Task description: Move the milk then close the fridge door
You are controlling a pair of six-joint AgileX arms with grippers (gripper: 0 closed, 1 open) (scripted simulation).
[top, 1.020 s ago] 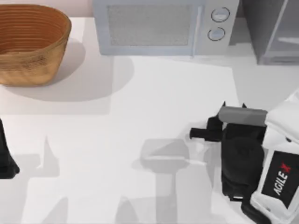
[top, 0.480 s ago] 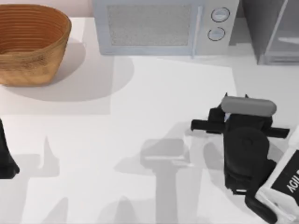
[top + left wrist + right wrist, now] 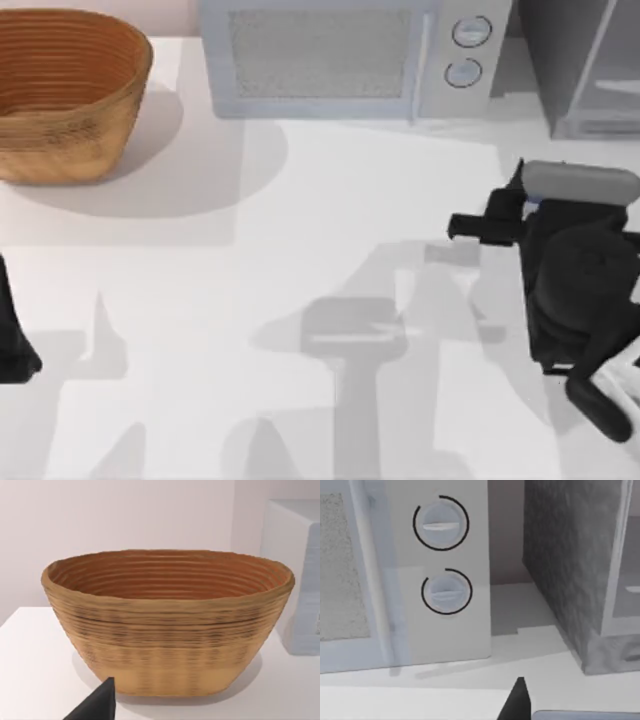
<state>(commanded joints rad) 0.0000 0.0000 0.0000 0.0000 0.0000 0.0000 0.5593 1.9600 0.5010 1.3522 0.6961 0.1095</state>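
Right gripper (image 3: 525,190) at the desk's (image 3: 330,200) 3 o'clock side, below the fridge.
The dark grey speckled fridge (image 3: 545,50) stands at 1 o'clock, beside the white two-knob microwave (image 3: 340,60). Whether the right grip is wide or narrow cannot be told. The left gripper (image 3: 12,335) sits parked at 9 o'clock.

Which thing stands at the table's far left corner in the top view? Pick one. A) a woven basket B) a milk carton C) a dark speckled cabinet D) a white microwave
A: the woven basket stands at the far left, the microwave beside it.
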